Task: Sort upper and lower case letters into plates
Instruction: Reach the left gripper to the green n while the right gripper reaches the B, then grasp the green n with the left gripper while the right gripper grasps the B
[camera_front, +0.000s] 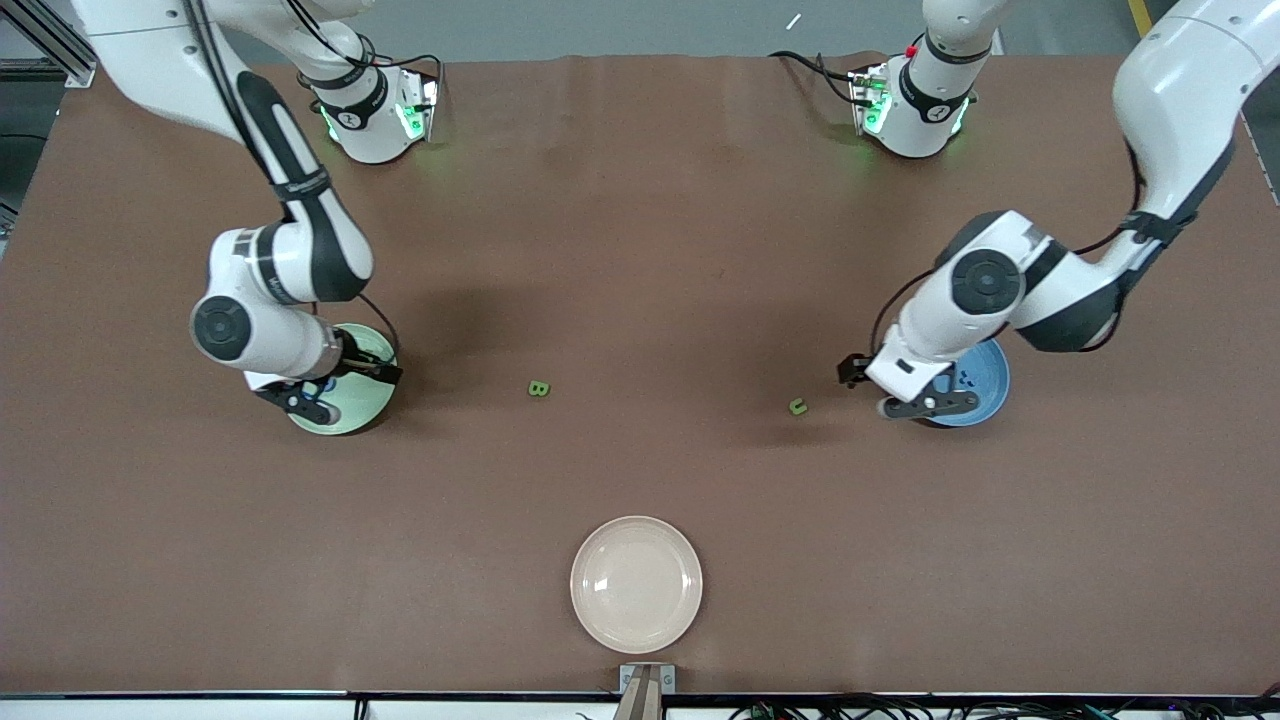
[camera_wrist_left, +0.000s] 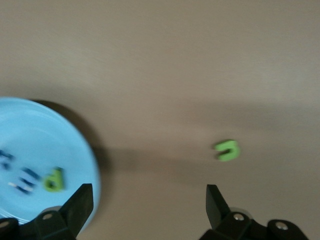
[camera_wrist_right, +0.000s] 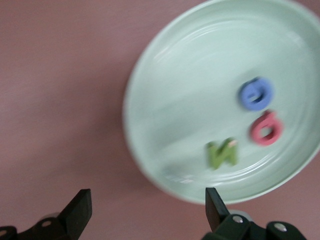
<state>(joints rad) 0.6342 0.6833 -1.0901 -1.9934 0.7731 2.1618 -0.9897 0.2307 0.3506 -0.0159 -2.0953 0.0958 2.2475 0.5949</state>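
Now, left tool (camera_wrist_left: 145, 207): fingers wide apart, holding nothing, over the edge of the blue plate (camera_front: 985, 395).
Right tool (camera_wrist_right: 145, 210): spread wide, empty, over the rim of the green plate (camera_wrist_right: 175, 100).
Sorted: green P (camera_wrist_left: 54, 179) and dark letters lie in the blue plate; blue, red and green letters in the green plate.
Left to do: green B (camera_front: 539, 388) and small green letter (camera_front: 798, 406) lie loose on the surface between both tools.
Cream plate (camera_front: 636, 583): empty.
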